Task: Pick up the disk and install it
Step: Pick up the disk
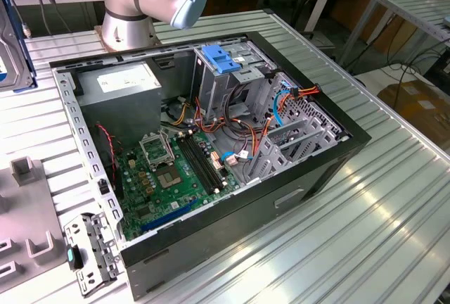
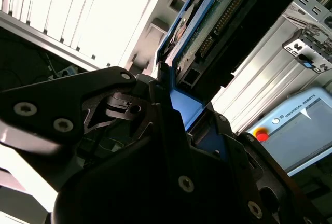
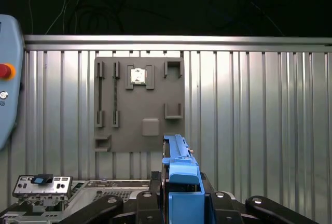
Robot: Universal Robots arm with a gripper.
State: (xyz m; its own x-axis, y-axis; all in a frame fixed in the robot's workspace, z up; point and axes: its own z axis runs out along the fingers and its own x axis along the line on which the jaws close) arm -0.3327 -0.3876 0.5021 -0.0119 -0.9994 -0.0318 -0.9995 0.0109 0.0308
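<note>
While hand (image 3: 180, 183) clamps disk (image 3: 176, 151), case (image 1: 295, 195) holds motherboard (image 1: 176, 174)

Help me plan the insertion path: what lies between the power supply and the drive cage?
In the exterior view, a narrow gap between the power supply and the drive cage holds a bundle of orange and yellow wires.

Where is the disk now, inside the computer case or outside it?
Outside. The claw grips the disk by its blue frame, over the table, apart from the open case.

The tool (image 3: 180, 185) clamps the disk (image 3: 176, 154) between its fingers.
</note>
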